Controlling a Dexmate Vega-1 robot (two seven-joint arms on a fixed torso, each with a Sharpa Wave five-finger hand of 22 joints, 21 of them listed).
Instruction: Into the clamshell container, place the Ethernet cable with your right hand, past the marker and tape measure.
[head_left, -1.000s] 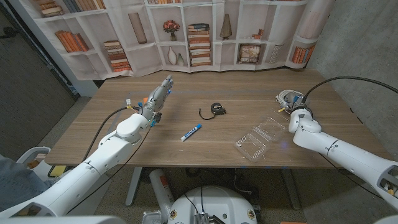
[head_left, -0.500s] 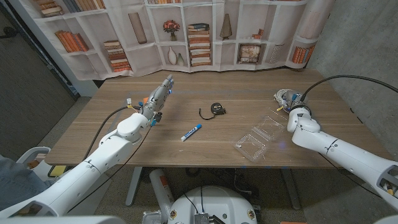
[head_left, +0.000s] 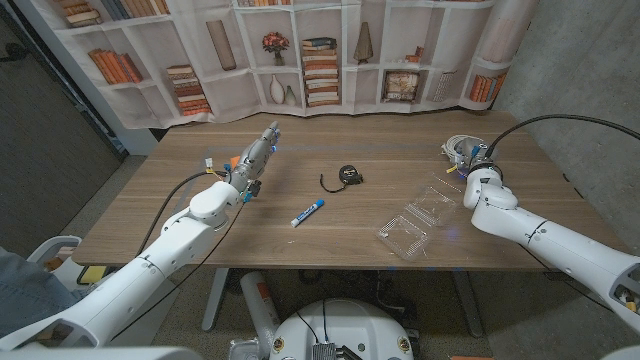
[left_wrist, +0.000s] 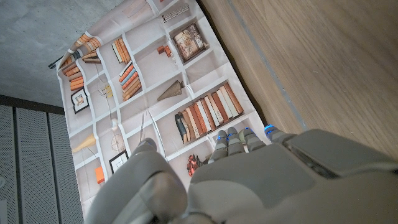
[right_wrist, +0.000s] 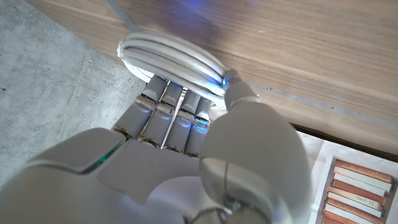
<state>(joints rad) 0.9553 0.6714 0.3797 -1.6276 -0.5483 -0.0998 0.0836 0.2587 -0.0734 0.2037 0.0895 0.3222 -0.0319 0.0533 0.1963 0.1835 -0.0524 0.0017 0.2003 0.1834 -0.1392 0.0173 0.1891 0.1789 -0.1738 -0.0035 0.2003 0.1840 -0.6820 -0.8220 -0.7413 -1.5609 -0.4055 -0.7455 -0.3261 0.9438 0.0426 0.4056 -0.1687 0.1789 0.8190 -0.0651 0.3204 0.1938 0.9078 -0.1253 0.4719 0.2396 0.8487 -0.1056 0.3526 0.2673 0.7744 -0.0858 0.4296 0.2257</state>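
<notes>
A wooden surface (head_left: 330, 235) seen from above, with a printed bookshelf backdrop (head_left: 300, 50) hanging behind it. The right hand (head_left: 472, 168) sits at about two o'clock on the surface, over a coiled white Ethernet cable (head_left: 460, 156). In the right wrist view the fingers (right_wrist: 168, 115) curl around the bundled loops of the cable (right_wrist: 171, 56), with the thumb pressed against the coil from the other side. The hand appears to grip the cable, though whether the coil is lifted clear of the wood is hard to tell.

The clear plastic clamshell container (head_left: 418, 222) lies open at about four o'clock, near the front edge and apart from the cable. A black tape measure (head_left: 346, 175) sits near the centre. A blue and white marker (head_left: 308, 212) lies at about seven to eight o'clock from the tape measure, angled.

The left hand (head_left: 255, 160) is at about ten o'clock, held well above the surface. Its fingers (head_left: 268, 137) are stretched out straight and close together, holding nothing.
</notes>
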